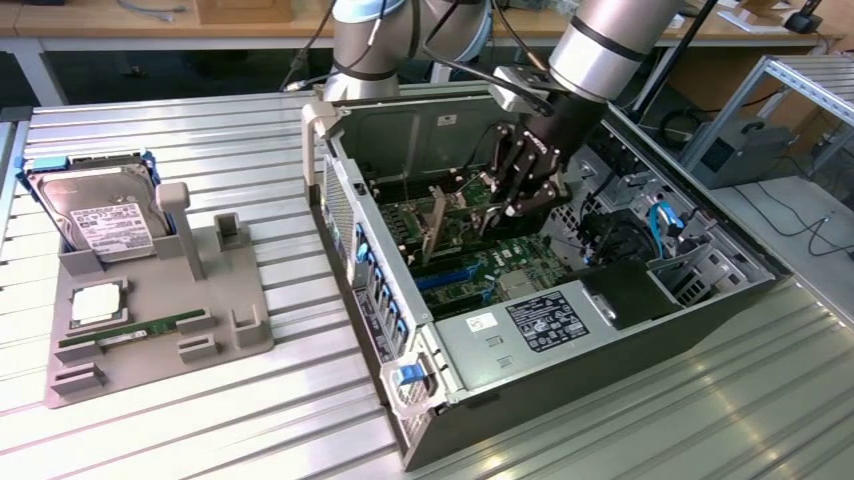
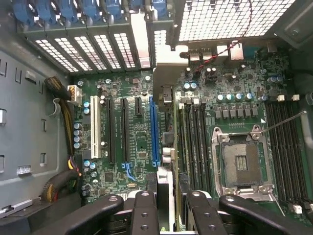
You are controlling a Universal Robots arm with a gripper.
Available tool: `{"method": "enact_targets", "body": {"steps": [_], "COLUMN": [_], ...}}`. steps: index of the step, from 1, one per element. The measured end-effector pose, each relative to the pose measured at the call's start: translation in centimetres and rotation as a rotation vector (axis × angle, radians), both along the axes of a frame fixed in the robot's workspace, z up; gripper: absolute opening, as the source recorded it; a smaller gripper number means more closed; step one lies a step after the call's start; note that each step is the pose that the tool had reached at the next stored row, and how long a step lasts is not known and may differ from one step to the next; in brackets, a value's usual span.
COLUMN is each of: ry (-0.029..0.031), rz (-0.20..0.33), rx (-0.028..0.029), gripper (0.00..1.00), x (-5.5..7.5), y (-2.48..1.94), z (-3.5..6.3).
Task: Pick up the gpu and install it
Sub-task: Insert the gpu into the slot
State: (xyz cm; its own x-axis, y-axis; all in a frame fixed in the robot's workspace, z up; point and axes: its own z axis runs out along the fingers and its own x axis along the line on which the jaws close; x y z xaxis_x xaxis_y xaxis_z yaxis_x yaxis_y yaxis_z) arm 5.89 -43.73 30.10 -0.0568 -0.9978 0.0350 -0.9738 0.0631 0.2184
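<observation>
One gripper (image 1: 514,205) works inside the open black computer case (image 1: 641,300), jaws pinching the thin flat green gpu card (image 1: 438,232) by its upper edge. Card stands on edge directly below the jaws, just over the green motherboard (image 2: 137,147), long axis parallel to the blue expansion slot (image 2: 154,129), pale bracket toward the case's vented rear wall (image 2: 93,46)

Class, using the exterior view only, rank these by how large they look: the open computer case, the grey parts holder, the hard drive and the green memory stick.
1. Computer case
2. Grey parts holder
3. Hard drive
4. Green memory stick, the slimmest, though about as long as the hard drive looks.
</observation>
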Motion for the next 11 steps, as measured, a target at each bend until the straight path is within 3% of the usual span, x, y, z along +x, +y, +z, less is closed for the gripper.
{"method": "enact_targets", "body": {"steps": [1,4,11], "ry": [0.0000,0.0000,0.0000], "rz": [0.000,0.004,0.005], "rx": [0.0000,0.0000,-0.0015], "gripper": [0.28,0.28,0.28], "x": [-0.1,-0.3,-1.5], "y": [-0.40,-0.90,-0.96], "z": [-0.01,-0.09,-0.60]}}
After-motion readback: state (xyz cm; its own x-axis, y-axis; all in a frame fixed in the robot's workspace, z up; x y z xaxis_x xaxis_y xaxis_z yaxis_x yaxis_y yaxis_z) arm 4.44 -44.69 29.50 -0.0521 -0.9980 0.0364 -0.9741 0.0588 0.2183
